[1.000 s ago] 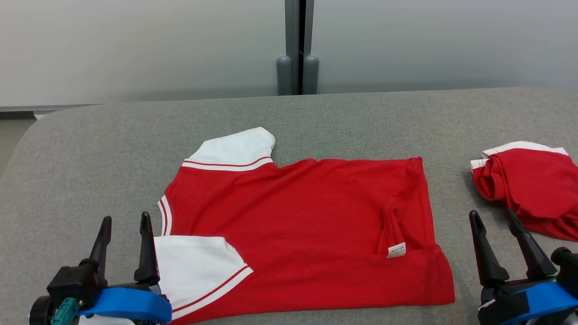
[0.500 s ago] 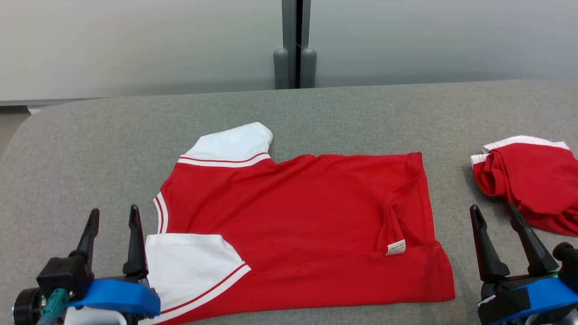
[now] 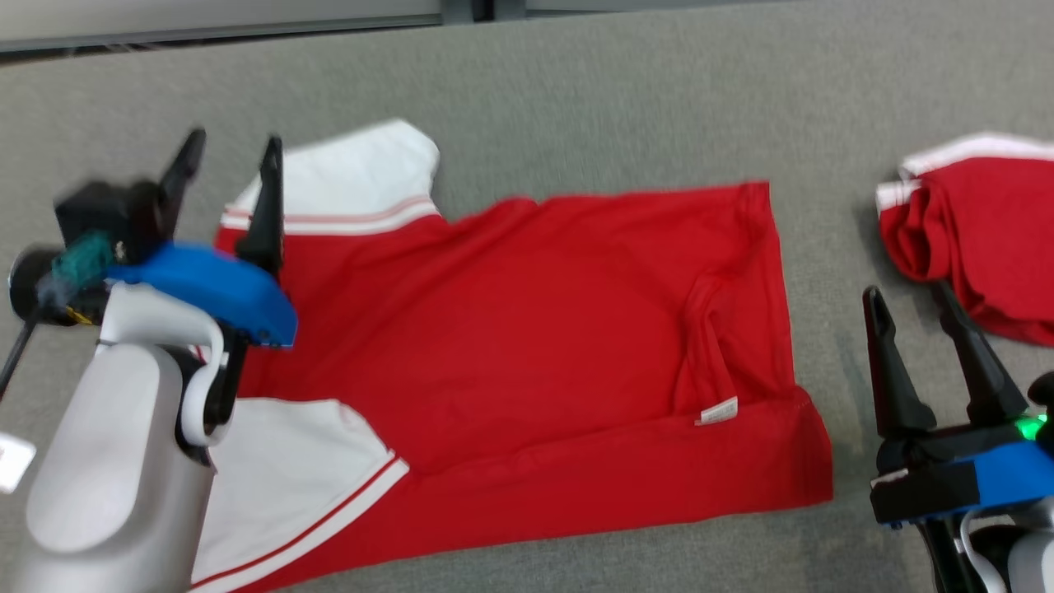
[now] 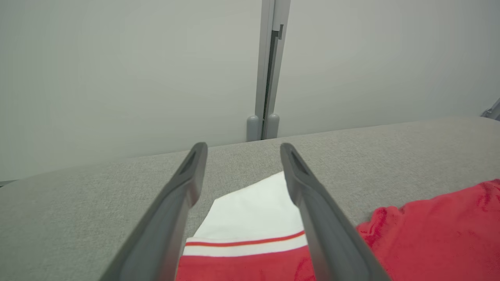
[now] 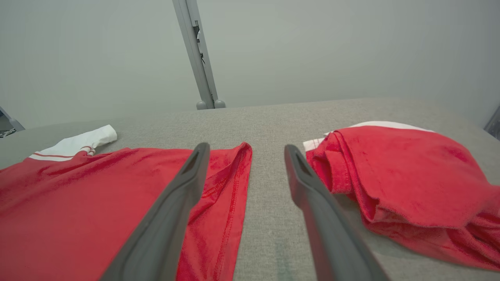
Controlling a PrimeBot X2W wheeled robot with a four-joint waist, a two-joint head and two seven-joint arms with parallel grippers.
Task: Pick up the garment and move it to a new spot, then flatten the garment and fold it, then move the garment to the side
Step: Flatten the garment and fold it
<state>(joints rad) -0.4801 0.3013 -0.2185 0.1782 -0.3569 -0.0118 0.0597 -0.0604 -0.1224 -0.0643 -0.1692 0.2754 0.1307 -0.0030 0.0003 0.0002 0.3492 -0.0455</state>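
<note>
The garment (image 3: 535,329), a red T-shirt with white sleeves, lies spread flat on the grey padded table (image 3: 626,91), hem to the right, with a small label showing near the hem. My left gripper (image 3: 235,140) hovers open above its left side, fingers pointing at the far white sleeve (image 3: 354,177). In the left wrist view that sleeve (image 4: 254,210) lies between and beyond the open left gripper (image 4: 242,147). My right gripper (image 3: 906,292) stands open to the right of the hem, holding nothing. In the right wrist view the right gripper (image 5: 247,147) points at bare table beside the garment (image 5: 97,195).
A second red and white garment (image 3: 980,231) lies bunched at the far right of the table, close to my right gripper, and is also in the right wrist view (image 5: 398,171). A pale wall with a grey post (image 4: 267,78) stands behind the table.
The head camera has tilted down, so the whole picture shifted. My left arm moved forward from the near left corner over the garment's left side. The right gripper shifted a little and came down slightly.
</note>
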